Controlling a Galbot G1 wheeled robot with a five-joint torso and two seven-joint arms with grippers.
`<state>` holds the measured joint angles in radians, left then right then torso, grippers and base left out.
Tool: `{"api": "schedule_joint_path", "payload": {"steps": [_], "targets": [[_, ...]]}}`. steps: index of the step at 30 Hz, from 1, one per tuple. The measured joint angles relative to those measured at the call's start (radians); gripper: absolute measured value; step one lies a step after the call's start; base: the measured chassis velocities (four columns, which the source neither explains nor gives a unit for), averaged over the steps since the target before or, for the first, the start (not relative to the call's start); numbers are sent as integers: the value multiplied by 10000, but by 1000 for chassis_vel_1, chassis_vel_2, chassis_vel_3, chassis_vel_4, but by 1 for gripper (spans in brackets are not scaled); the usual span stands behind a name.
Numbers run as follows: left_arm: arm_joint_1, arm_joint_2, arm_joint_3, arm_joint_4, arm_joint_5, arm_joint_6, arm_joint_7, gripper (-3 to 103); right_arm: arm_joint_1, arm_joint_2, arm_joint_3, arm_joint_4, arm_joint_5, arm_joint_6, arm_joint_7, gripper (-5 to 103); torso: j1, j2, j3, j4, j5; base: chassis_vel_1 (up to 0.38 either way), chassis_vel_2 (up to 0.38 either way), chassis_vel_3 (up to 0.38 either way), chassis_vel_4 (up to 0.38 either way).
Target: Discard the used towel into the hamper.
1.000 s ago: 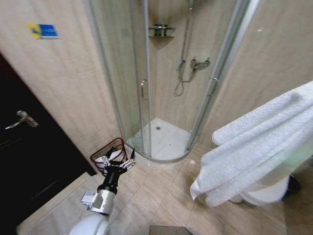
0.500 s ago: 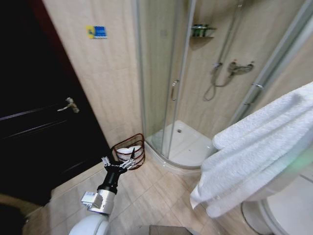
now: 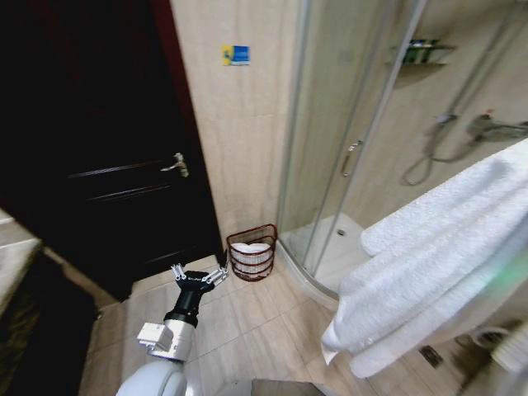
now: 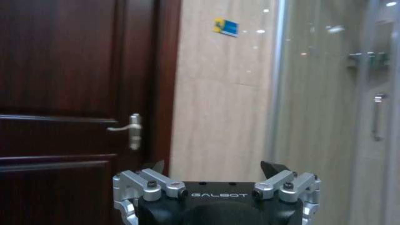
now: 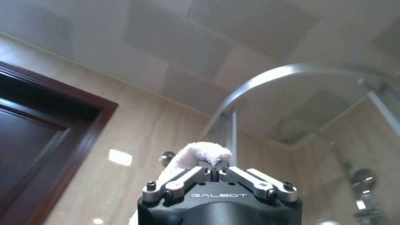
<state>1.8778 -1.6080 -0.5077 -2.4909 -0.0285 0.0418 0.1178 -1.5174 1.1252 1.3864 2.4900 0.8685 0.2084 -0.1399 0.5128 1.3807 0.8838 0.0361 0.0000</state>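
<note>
Towel, thick white terry with a looped nap, hangs in heavy folds high and well to the right of the hamper, pinched at a fold by the right gripper, whose fingers are closed on the cloth. Good practice, in my judgement, is to bring that bulk squarely over the hamper's open mouth before releasing, since loose tails could drape over the rim. Beside the hamper stand the dark wooden door and the curved glass shower enclosure. The hamper itself is a small round reddish-brown wire basket, tapering downward, already holding something white. Just short of it hovers the left gripper, fingers spread, empty.
</note>
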Motion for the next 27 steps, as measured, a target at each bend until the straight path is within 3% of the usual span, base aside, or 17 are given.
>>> {"api": "schedule_joint_path", "payload": {"steps": [18,27], "targets": [[0,0,0,0,0,0,0,100,-2,22,14,-82,-78,36,-122,2,-1,-3,-1,3,0,118,111,118,120],[0,0,0,0,0,0,0,100,-27,64,14,-118,-141,75,-205,2,-1,-3,-1,-4,1,12,12,14,18]]}}
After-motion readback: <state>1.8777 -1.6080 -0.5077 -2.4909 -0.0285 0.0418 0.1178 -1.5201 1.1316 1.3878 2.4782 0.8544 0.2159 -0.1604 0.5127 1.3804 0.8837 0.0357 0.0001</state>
